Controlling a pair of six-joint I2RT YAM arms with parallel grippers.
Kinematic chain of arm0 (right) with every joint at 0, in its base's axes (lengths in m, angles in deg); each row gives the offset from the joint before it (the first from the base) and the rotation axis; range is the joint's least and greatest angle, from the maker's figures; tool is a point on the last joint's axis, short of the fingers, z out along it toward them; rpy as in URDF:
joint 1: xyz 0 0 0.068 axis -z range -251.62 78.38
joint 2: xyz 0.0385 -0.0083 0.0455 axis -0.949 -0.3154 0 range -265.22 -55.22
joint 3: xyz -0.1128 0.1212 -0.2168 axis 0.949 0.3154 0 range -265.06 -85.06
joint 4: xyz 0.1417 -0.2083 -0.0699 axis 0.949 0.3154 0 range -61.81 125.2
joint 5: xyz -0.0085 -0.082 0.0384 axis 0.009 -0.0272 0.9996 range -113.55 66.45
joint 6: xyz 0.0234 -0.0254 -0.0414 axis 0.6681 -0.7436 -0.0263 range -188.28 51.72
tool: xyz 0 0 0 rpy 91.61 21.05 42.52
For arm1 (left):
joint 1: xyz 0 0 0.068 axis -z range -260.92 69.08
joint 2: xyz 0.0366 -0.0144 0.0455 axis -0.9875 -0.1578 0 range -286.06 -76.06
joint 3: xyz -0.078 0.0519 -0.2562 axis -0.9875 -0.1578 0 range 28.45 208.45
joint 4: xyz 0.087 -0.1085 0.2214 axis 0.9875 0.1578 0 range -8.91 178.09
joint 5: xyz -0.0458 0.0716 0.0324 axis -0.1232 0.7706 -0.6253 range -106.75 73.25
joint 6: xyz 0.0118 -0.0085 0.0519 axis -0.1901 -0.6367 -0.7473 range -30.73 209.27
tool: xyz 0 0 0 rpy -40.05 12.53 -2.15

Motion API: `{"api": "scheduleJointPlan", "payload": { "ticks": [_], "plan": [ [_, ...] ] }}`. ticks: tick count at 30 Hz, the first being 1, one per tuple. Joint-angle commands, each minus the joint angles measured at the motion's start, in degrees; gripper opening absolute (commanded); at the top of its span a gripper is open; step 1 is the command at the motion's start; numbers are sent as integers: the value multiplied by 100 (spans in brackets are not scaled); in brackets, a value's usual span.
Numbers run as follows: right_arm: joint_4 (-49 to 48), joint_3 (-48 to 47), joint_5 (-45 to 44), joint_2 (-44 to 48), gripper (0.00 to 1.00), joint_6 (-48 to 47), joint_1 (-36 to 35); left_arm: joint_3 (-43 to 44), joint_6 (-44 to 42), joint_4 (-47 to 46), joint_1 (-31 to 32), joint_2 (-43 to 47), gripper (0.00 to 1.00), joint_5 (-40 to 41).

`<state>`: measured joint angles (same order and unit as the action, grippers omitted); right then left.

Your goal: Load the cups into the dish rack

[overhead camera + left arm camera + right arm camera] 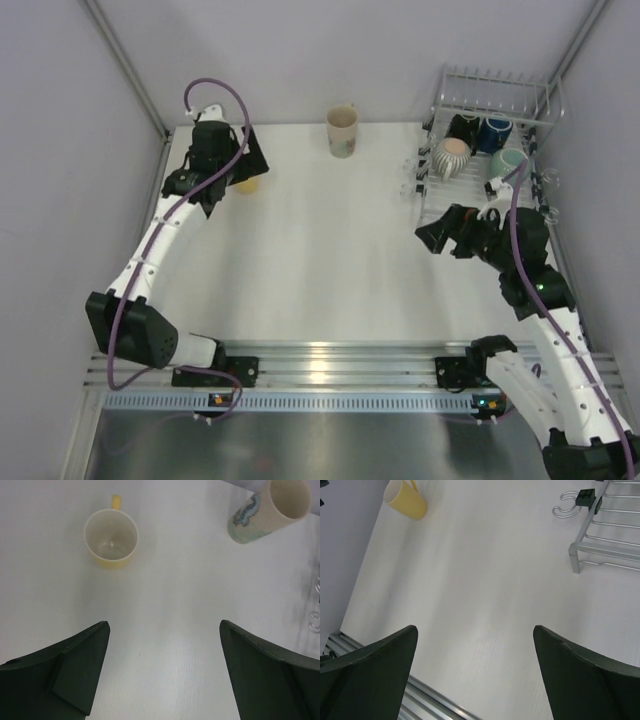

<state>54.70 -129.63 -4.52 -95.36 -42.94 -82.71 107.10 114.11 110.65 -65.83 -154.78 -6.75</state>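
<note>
While both tools stand spread wide with nothing between their dark fingers, four mugs sit inside the rectangular silver-white wire dish rack (495,82) at the upper right of the overhead view: a black mug (462,128) and a dark blue mug (495,132) at the far end, a grey ribbed mug (452,155) and a teal-green mug (507,162) just nearer.

Two cups are on the white tabletop (330,260), outside the rack. The tall cream cup with a green mark (342,131) stands upright at the top centre, well apart from the rack. The small yellow handled mug (110,536) stands upright at the upper left of the left wrist view, mouth up, its handle pointing to the top of the frame; from overhead it is mostly hidden under the left arm's head.

The left gripper (164,630) hangs above bare table, near the yellow mug but not touching it. The right gripper (475,632) hangs over bare table beside the rack's near corner, which shows at the upper right of its view.
</note>
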Motion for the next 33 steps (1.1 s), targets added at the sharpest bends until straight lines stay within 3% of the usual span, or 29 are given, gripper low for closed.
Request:
{"api": "scheduleJointPlan", "payload": {
  "ticks": [1, 3, 9, 13, 19, 24, 30, 33],
  "plan": [
    [249, 98, 172, 313, 99, -55, -33, 150, 451, 59, -435, -379, 96, 73],
    [355, 90, 128, 401, 99, -117, -25, 334, 426, 58, -638, -626, 95, -138],
    [602, -68, 40, 560, 99, -240, -25, 1238, -988, 67, -868, -1742, 86, -517],
    [619, -139, 40, 525, 99, -258, -33, 1679, -1253, 173, -990, -2305, 79, -455],
    [654, -174, 49, 455, 99, -311, -33, 1645, -1482, 199, -1035, -2578, 76, -201],
    [707, -236, 13, 428, 99, -390, -25, 1522, -1053, 190, -1245, -2675, 73, -129],
    [690, -297, 57, 393, 100, -372, -33, 1662, 55, 190, -1386, -2991, 72, 221],
    [681, -324, 66, 384, 99, -372, -33, 1767, 679, 182, -1456, -3202, 69, 4]
  ]
}}
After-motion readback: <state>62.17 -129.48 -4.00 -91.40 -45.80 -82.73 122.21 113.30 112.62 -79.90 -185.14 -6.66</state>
